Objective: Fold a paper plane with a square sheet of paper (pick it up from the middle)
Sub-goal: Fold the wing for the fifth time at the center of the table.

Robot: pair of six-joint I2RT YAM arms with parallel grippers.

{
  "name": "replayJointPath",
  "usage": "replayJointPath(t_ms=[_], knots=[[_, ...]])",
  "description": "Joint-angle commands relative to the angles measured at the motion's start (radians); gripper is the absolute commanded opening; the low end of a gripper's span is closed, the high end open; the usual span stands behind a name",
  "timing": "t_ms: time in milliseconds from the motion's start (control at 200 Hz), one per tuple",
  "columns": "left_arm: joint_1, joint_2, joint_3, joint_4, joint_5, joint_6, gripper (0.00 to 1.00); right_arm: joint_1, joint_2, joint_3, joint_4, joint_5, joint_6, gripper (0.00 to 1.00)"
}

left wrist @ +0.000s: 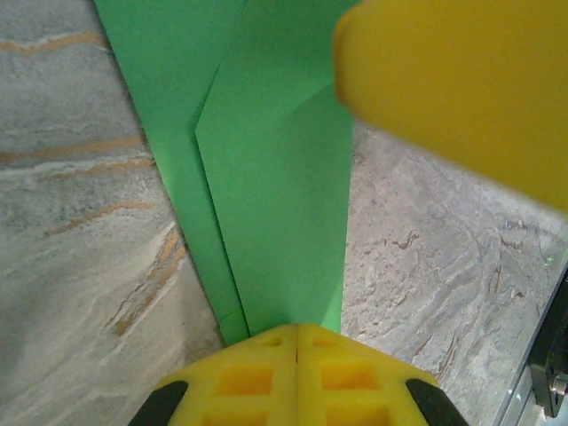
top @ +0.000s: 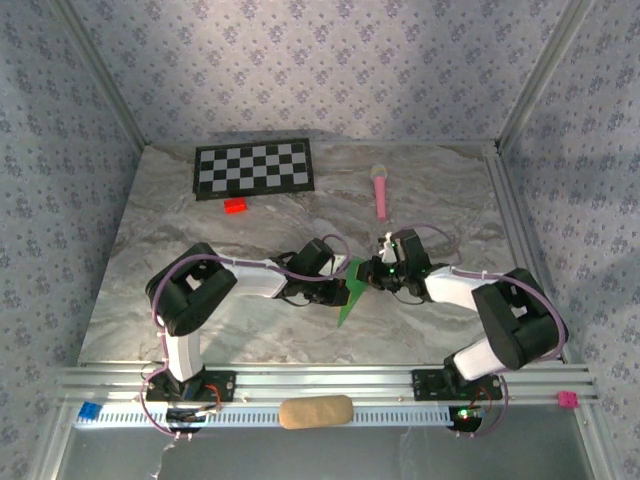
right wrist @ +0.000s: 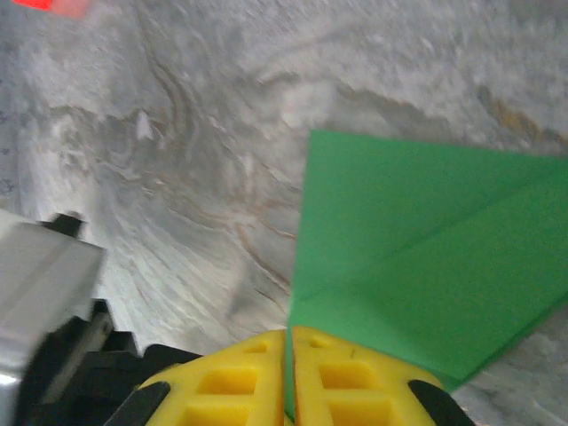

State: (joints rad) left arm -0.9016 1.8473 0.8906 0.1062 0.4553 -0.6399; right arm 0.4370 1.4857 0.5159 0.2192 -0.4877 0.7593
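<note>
Both arms met over the middle of the table (top: 180, 290). The left gripper (left wrist: 297, 335) had its yellow fingers pressed together with no gap at the seam, clamped on the folded green paper (left wrist: 275, 177). The paper ran straight out ahead of those fingers as a long narrow strip of overlapping layers, one angled fold edge showing partway along it. A blurred yellow finger (left wrist: 461, 89) of the other tool sat ahead and to the right of my left fingers, over the far end of the strip. The right gripper (right wrist: 290, 335) was likewise closed, with a sliver of green caught in the seam between its pads; from there the paper spread ahead and to the right as a flat pointed panel crossed by one diagonal crease, with marble showing behind it. The grey body of the left arm (right wrist: 40, 284) sat off to the left of the right fingers. From overhead, the paper hung between the two tools, its point aimed back toward the arm bases. Well beyond both grippers lay a pink microphone toy (top: 381, 190), a small red block (top: 236, 206) and a checkerboard (top: 253, 168). I couldn't tell whether the paper's tip touched the table.
</note>
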Motion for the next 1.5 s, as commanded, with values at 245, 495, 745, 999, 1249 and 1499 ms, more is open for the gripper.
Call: replayJointPath(t_ms=[245,495,745,999,1249,1499], knots=[[-0.022,0.049,-0.030,-0.204,-0.047,0.006,0.00,-0.021,0.075,-0.058,0.002,0.029,0.005,0.09],[-0.020,-0.057,0.011,-0.265,-0.076,-0.022,0.04,-0.023,0.044,-0.063,-0.046,0.071,-0.002,0.06],[-0.017,-0.130,0.104,-0.290,-0.036,-0.055,0.03,-0.020,0.042,-0.060,-0.040,0.077,0.011,0.05],[-0.023,-0.066,0.148,-0.205,0.066,-0.089,0.02,-0.019,0.047,-0.054,-0.040,0.078,0.020,0.05],[-0.033,0.012,0.209,-0.197,0.084,-0.094,0.02,-0.018,0.050,-0.054,-0.039,0.078,0.024,0.05],[-0.037,0.074,0.247,-0.217,0.057,-0.092,0.02,-0.018,0.053,-0.060,-0.032,0.076,0.028,0.05]])
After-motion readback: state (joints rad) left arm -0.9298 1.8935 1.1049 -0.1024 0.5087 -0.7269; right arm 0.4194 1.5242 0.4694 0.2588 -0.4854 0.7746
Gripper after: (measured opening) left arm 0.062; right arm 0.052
